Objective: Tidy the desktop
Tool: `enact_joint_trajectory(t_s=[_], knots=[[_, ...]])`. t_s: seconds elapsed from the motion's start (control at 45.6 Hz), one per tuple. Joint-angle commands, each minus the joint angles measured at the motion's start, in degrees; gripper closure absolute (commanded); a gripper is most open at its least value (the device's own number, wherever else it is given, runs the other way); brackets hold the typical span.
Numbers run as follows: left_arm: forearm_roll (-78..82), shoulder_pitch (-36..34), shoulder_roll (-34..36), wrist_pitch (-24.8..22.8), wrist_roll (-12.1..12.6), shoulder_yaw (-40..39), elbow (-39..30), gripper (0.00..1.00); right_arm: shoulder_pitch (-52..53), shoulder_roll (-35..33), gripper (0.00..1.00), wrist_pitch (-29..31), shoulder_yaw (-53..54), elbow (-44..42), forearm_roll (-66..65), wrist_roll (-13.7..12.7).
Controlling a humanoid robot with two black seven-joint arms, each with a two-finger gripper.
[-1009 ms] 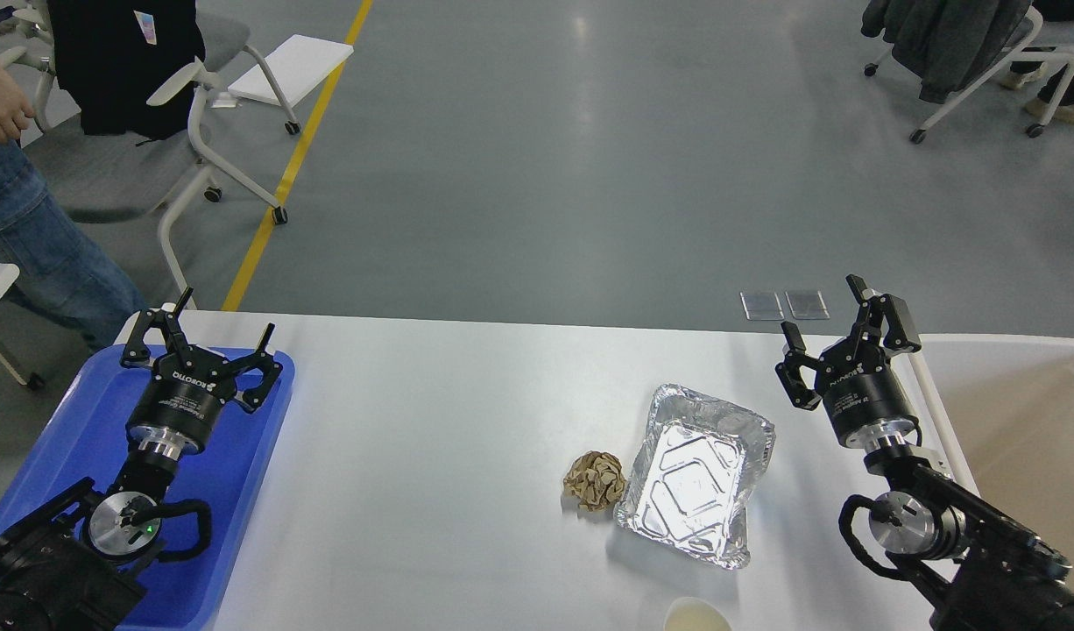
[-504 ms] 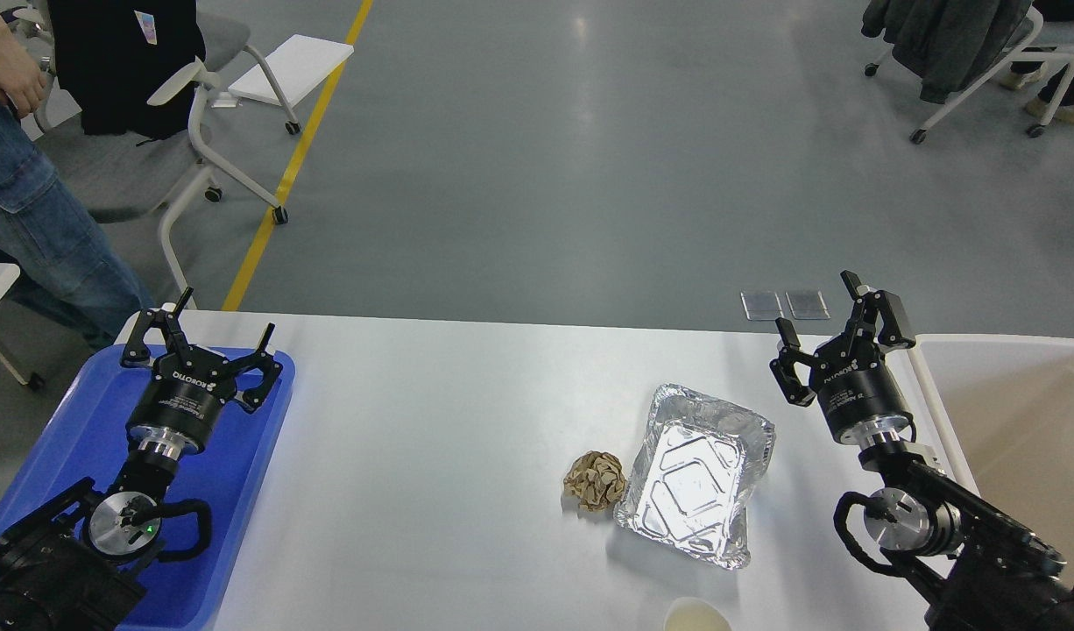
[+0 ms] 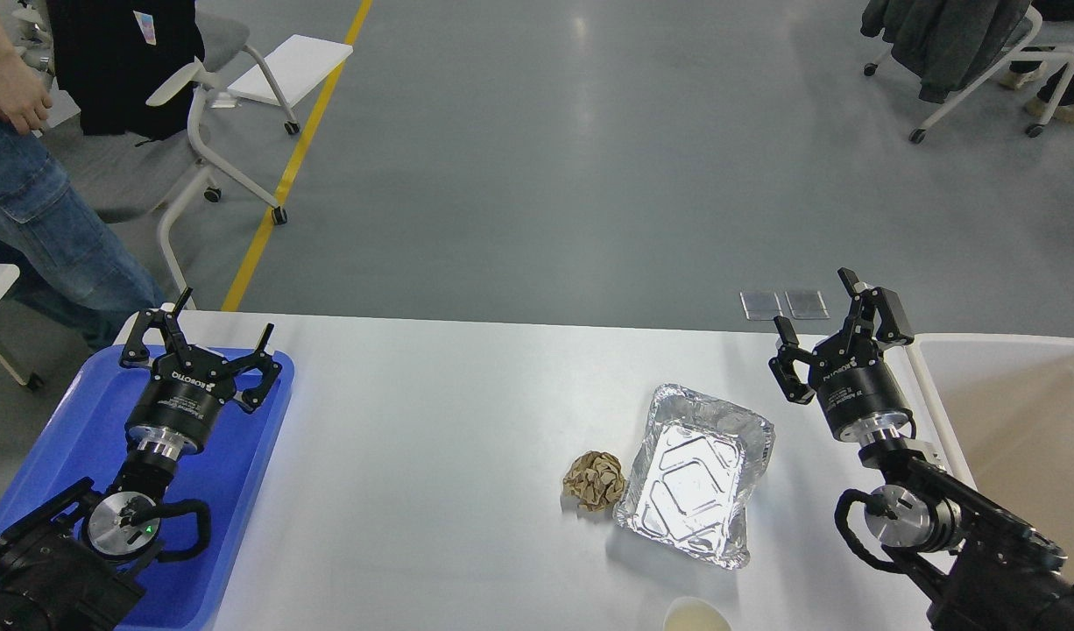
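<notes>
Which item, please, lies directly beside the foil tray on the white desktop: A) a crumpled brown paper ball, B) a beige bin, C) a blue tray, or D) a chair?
A: the crumpled brown paper ball sits against the left edge of the foil tray on the desktop.

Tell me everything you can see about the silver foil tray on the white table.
The silver aluminium foil tray is a shallow rectangular container with a crinkled rim and embossed lines on its flat bottom. It looks empty and lies open side up, turned slightly askew, on the white rectangular desktop, right of centre. A crumpled brown paper ball sits close against its left side; whether they touch is unclear. The right gripper stands open beyond its far right corner, not touching it.
</notes>
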Motion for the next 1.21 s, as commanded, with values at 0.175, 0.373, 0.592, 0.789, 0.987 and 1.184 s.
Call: enact_joint_trajectory(t_s=[0.175,0.373,0.592,0.789,0.987,1.184], knots=[[0.0,0.0,0.01,0.0,0.0,0.0,0.0,0.01,2.94,-3.04,0.0,-0.24,-0.81,-0.07,1.27,-0.25],[0.0,0.0,0.01,0.0,0.0,0.0,0.01,0.01,4.16,-7.34,0.0,-0.16,-1.77,-0.51,1.89,-0.51],[0.0,0.0,0.01,0.0,0.0,0.0,0.01,0.01,9.96,-12.35,0.0,-0.86,-12.65,-1.56,1.8,-0.77],[0.0,0.0,0.01,0.0,0.0,0.0,0.01,0.01,20.77,-18.42,0.0,-3.14,-34.18,-1.39,3.73,-2.71],[0.0,0.0,0.01,0.0,0.0,0.0,-0.08,0.01,35.53,-21.5,0.0,-3.23,-62.3,-1.03,7.16,-4.47],[0.0,0.0,0.01,0.0,0.0,0.0,0.0,0.01,50.03,-21.67,0.0,-1.92,-84.02,0.37,6.37,-7.28]])
